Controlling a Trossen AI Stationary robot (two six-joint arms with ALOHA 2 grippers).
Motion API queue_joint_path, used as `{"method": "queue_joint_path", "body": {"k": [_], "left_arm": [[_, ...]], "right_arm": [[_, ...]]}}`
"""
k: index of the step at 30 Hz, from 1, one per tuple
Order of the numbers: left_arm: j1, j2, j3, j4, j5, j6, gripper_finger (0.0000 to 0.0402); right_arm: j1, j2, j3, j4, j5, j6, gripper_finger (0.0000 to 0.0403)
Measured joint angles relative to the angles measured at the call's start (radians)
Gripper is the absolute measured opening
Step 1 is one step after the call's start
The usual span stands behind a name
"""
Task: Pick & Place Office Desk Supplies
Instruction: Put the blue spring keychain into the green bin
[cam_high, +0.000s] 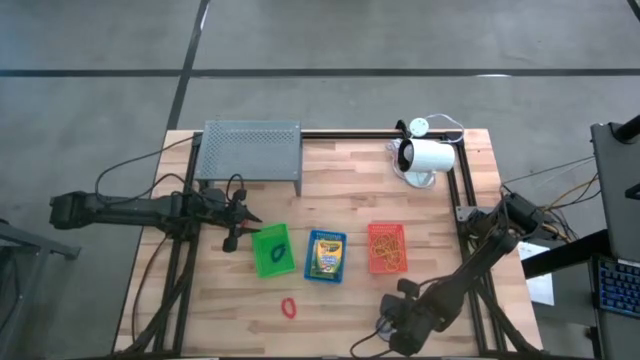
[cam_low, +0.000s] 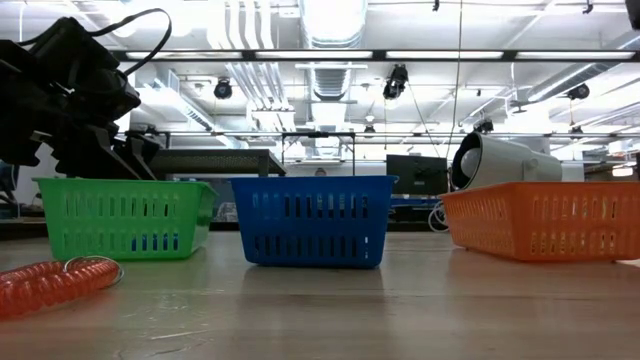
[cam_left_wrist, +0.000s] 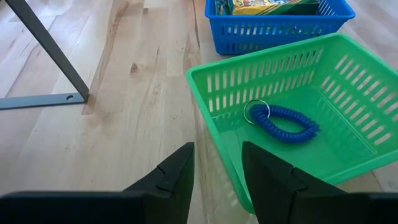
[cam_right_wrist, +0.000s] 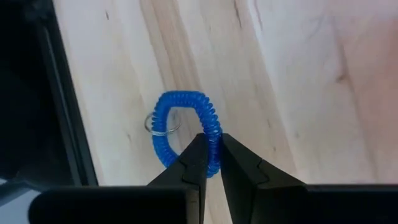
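Where the table's near right edge runs, the right gripper (cam_right_wrist: 210, 163) is pinched shut on one side of a blue coil loop (cam_right_wrist: 183, 127) lying on the wood. The loop appears light, soft and springy; a single-strand grip suffices. The left gripper (cam_left_wrist: 216, 171) hangs parted beside the green tray (cam_left_wrist: 323, 149).

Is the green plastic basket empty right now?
No, a blue coiled elastic loop with a metal ring lies on the floor of the green plastic basket.
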Motion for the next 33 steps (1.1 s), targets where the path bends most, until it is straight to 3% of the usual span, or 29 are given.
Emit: {"method": "queue_joint_path", "body": {"k": [7,18,27,33], "left_arm": [[0.0,0.0,0.0,0.0,0.0,0.0,0.0138],[0.0,0.0,0.0,0.0,0.0,0.0,0.0139],[0.0,0.0,0.0,0.0,0.0,0.0,0.0139],[0.0,0.0,0.0,0.0,0.0,0.0,0.0139]], "right_arm": [[0.0,-0.06,0.0,-0.011,0.08,-0.076,0.0031],[-0.016,-0.14,-0.001,-0.04,0.306,-0.19,0.0031],[-0.087,-0.176,-0.001,-0.033,0.426,-0.447,0.0031],[-0.161,-0.222,-0.001,-0.016,0.432,-0.57,0.0031]]}}
